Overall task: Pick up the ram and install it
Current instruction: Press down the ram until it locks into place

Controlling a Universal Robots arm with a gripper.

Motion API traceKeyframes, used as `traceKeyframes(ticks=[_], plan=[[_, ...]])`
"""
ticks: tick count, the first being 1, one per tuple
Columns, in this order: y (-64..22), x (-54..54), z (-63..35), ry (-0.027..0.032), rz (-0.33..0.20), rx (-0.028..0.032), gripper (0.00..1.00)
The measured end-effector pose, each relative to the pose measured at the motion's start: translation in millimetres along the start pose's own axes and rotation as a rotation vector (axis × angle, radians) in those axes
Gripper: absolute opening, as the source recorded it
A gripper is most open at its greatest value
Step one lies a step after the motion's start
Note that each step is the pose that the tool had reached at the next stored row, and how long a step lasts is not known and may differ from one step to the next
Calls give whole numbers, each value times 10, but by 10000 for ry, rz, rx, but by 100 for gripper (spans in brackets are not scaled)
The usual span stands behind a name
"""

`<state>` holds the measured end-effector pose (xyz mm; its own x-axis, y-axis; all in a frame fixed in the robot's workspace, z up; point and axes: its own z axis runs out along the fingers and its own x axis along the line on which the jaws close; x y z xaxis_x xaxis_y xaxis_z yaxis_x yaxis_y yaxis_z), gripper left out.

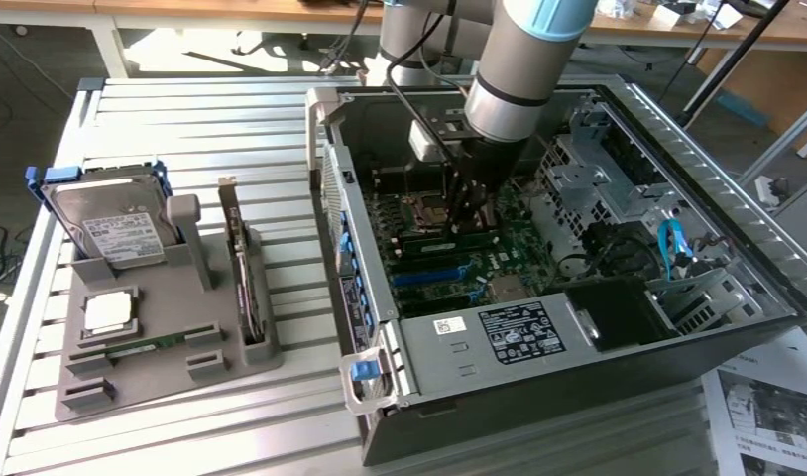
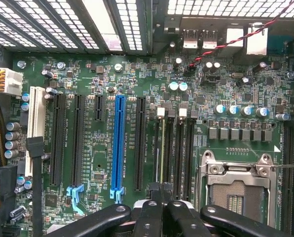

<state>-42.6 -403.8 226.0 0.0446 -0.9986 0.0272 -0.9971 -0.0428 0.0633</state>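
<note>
A thin green ram (image 2: pixel 160 153) stands on edge in a memory slot of the motherboard (image 2: pixel 95 158), beside the processor socket (image 2: pixel 236 187). My gripper (image 2: pixel 162 193) is shut right over the near end of that stick; whether its edge is pinched between the black fingers (image 2: pixel 149 212) I cannot tell. In the exterior view the gripper (image 1: pixel 459 213) reaches down into the open computer case (image 1: pixel 701 149) above the memory slots. Another green stick (image 1: pixel 146 345) lies on the grey tray (image 1: pixel 232 337) at the exterior view's left.
The tray also carries a hard drive (image 1: pixel 110 226), a square silver processor (image 1: pixel 109 310) and an upright dark expansion card (image 1: pixel 245 288). Case walls and a drive cage (image 1: pixel 596 183) surround the arm. Blue (image 2: pixel 119 143) and black expansion slots lie beside the memory slots.
</note>
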Motion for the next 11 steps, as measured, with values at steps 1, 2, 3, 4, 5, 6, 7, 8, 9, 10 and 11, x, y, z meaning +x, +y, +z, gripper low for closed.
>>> traceKeyframes(ticks=[1,2,3,4,5,6,7,8,9,10,11], plan=[[0,0,0,2,0,-1,11],[1,-3,-16,25,1,-9,11],[1,-10,-36,12,2,7,11],[0,-14,-51,19,2,12,11],[1,-16,-67,35,2,12,11],[3,-16,-91,71,3,1,11],[3,-17,-90,70,4,2,11],[4,-19,-90,72,5,1,11],[4,-28,-91,73,6,0,11],[3,-39,-91,74,6,0,11],[3,-46,-90,74,5,0,11]])
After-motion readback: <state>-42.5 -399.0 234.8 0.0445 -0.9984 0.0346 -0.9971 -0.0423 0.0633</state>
